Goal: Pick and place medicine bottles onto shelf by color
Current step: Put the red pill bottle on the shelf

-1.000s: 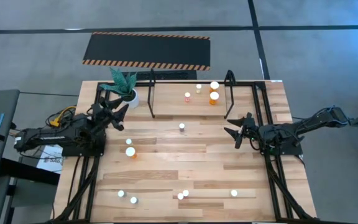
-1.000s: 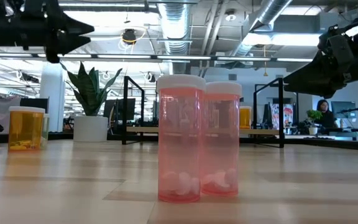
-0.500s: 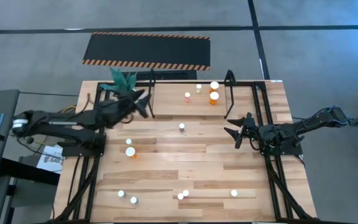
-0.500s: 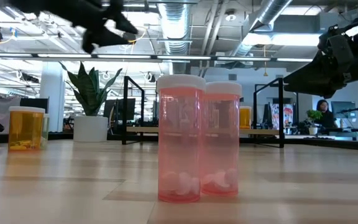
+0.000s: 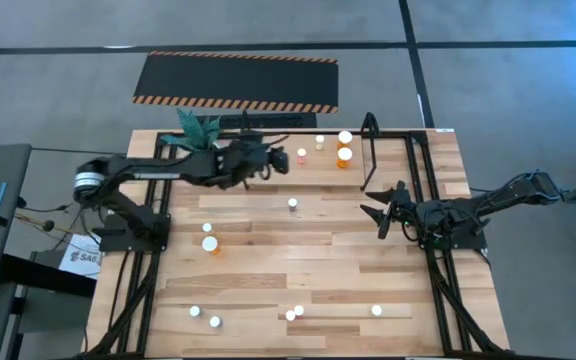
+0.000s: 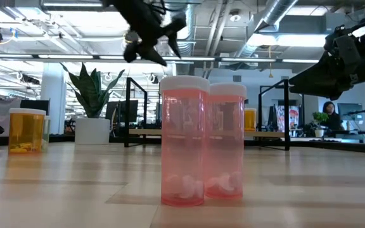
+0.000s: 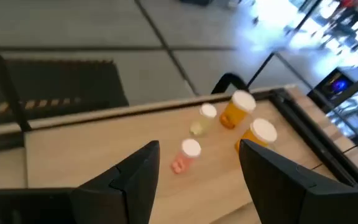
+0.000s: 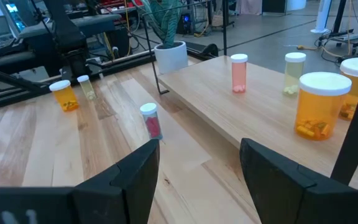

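High view has the left gripper (image 5: 276,163) reaching over the shelf (image 5: 409,135) at the table's far edge, fingers parted and empty, just beside a pink bottle (image 5: 302,155). Two orange bottles (image 5: 344,148) stand further along the shelf. Right gripper (image 5: 382,209) hangs over the table's right side, jaws apart, holding nothing

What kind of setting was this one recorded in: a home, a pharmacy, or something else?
Most likely an open-plan lab or office workspace. The low view shows exposed ceiling ducts and rows of strip lights; the wooden table stands on a grey floor with a hazard-striped mat.
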You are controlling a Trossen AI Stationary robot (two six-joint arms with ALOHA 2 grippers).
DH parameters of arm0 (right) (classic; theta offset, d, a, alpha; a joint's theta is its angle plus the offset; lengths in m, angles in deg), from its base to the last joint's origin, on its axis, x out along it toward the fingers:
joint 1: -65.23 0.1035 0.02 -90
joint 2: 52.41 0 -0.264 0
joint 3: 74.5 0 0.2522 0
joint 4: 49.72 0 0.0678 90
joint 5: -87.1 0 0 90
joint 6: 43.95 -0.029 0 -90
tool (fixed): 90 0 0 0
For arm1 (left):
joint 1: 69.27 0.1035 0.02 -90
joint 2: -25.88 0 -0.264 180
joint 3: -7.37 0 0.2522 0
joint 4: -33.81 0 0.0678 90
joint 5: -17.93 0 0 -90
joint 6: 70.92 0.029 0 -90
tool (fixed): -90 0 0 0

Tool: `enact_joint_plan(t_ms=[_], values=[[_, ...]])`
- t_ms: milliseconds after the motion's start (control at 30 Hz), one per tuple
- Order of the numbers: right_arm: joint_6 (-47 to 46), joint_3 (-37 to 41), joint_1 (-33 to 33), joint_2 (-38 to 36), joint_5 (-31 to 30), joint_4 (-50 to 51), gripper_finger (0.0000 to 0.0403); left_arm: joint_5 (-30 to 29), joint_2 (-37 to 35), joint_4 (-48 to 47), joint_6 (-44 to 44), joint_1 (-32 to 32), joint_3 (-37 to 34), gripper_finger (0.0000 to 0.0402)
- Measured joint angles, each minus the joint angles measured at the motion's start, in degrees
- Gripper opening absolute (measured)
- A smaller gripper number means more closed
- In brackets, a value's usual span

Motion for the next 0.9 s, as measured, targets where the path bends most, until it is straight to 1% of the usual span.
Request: enact_joint_plan(t_ms=[100,200,333,433,633,767,900], values=[[0.0,0.0,0.0,0.0,0.0,0.0,0.0244,2.4,5.0,-8.7,-4.6,0.7,6.8,0.0208],[0.0,0.0,0.0,0.0,0.0,0.0,0.0244,5.1,9.6,-15.0,-8.3,1.7,13.2,0.0208],[0.0,0.0,0.0,0.0,0.0,0.0,0.0244,8.9,15.2,-21.4,-10.2,3.1,19.8,0.0208],[0.0,0.0,0.0,0.0,0.0,0.0,0.0244,10.4,18.7,-22.1,-10.3,3.9,23.3,0.0208],[0.0,0.0,0.0,0.0,0.0,0.1,0.0244,13.4,24.7,-22.0,-9.7,5.0,27.7,0.0208],[0.0,0.0,0.0,0.0,0.0,0.2,0.0244,12.6,28.4,-22.2,-9.4,5.0,30.2,0.0208],[0.0,0.0,0.0,0.0,0.0,0.3,0.0244,12.4,30.7,-22.1,-6.9,5.2,32.6,0.0208]])
